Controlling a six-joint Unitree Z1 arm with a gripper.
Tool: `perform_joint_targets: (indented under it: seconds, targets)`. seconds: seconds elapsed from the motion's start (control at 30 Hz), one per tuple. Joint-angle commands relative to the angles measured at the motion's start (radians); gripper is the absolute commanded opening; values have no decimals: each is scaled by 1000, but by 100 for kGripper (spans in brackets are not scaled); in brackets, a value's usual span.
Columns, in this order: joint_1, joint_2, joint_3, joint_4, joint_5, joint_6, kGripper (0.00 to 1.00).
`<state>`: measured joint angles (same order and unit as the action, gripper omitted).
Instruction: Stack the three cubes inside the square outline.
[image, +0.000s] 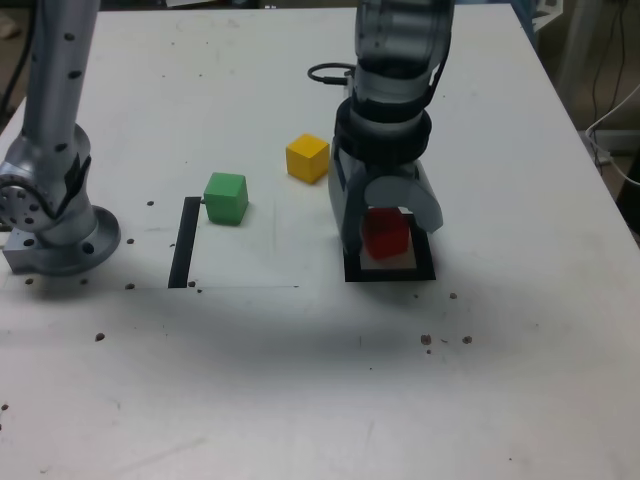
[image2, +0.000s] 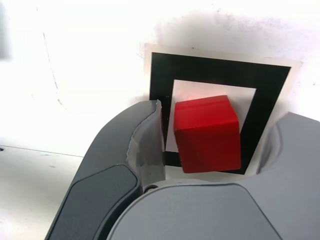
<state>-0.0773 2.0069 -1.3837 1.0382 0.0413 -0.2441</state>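
Observation:
The red cube (image: 385, 236) (image2: 207, 134) sits in the white centre of the square outline (image: 391, 274) (image2: 220, 68). My gripper (image: 386, 226) (image2: 220, 117) stands open around it, one finger on each side, and the wrist view shows a gap between each finger and the cube. The green cube (image: 226, 197) rests on the table toward the exterior view's left. The yellow cube (image: 307, 158) lies a little farther back, between the green one and my arm. Both are out of the wrist view.
A straight black strip (image: 185, 242) lies just left of the green cube in the exterior view. The metal base of an arm (image: 52, 215) stands at the far left. A black cable (image: 328, 72) loops behind my arm. The white table (image: 300, 380) ends at the right edge.

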Motion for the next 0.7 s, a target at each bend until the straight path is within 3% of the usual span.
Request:
perform_joint_targets:
  seconds: [0.0,0.2,0.47,0.67]
  targets:
    - [2,-34,16,2,0,2,99]
    - [2,-110,64,9,1,17,99]
    - [20,-206,105,50,-15,188,99]
    - [50,-254,131,148,28,292,99]
